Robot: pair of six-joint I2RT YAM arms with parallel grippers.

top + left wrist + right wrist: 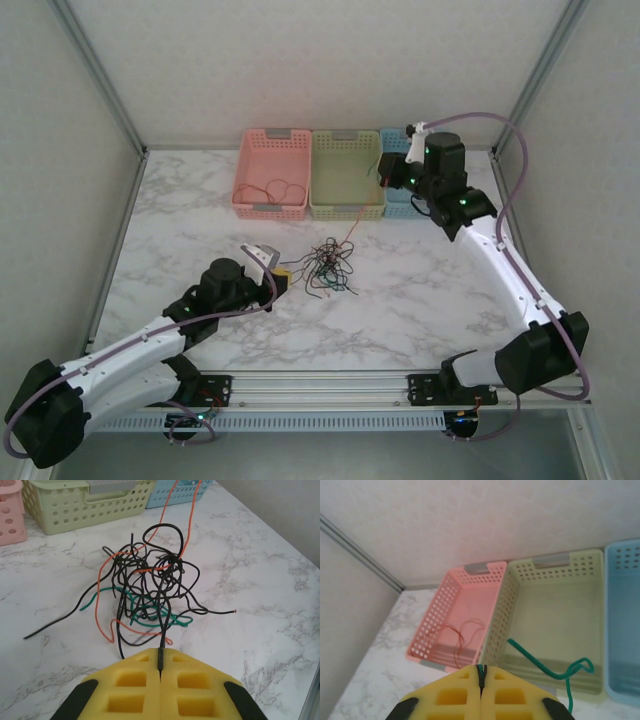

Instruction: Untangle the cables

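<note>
Just below the middle of the top view, the cables (pixel 328 268) lie in a loose knot of black, green and orange strands on the marble counter (pixel 450 300), apart from the baskets. In the left wrist view the knot (pixel 150 587) fills the centre. Its loose ends trail toward the left edge and out to the right, each ending on bare marble. One orange cable (pixel 349 228) runs up from the knot to the front wall of the green basket (pixel 347 207).

The left claw (pixel 283 275) sits just left of the knot. Its yellow pads (pixel 135 680) are pressed together on a black cable (pixel 161 630) that leads straight out of the tangle.

In the upper right of the top view, the right claw (pixel 384 172) hangs over the seam between the green basket and the blue basket (pixel 400 205). Seen from its wrist, the right claw (pixel 481 672) is pinched shut on a green cable (pixel 545 669), which curls above the green basket's floor.

The pink basket (pixel 250 175) closes the row on the left, touching the green one, and holds a red cable (pixel 272 190). All three stand against the back wall.

Bare counter spreads wide to the right and lower right of the knot, and again to its upper left. The counter's front edge shows at the lower right of the left wrist view.
</note>
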